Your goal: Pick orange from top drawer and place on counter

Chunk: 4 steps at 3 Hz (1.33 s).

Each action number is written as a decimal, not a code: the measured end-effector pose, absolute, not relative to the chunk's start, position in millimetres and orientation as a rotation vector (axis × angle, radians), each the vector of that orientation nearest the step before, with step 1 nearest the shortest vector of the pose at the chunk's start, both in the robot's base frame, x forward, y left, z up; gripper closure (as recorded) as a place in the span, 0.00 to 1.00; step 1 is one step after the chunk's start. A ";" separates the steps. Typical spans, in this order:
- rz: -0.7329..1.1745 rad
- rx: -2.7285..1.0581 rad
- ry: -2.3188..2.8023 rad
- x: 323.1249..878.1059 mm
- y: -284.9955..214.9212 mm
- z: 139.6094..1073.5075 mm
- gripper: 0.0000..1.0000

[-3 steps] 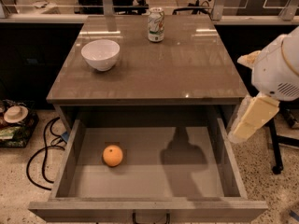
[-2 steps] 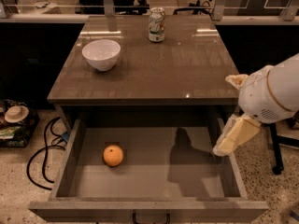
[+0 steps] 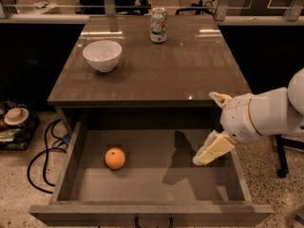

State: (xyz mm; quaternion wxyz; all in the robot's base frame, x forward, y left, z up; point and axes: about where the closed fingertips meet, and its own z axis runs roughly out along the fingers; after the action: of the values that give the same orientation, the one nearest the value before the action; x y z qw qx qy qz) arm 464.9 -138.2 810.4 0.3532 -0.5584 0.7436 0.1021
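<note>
The orange (image 3: 115, 158) lies on the floor of the open top drawer (image 3: 156, 184), toward its left side. The hand (image 3: 212, 149) hangs over the drawer's right part, well apart from the fruit; it is spread wide open. On the counter (image 3: 180, 65) stand a white bowl (image 3: 102, 55) and a soda can (image 3: 158, 25).
</note>
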 end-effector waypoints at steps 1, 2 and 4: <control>0.324 -1.420 1.892 462.7 -129.1 791.2 0.00; 0.324 -1.420 1.892 462.7 -129.1 791.2 0.00; 0.416 -1.406 1.842 469.3 -106.1 753.1 0.00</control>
State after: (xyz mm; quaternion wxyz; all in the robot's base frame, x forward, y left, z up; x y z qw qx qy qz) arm 469.3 -106.1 753.1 0.3836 -0.5514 0.7227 0.1630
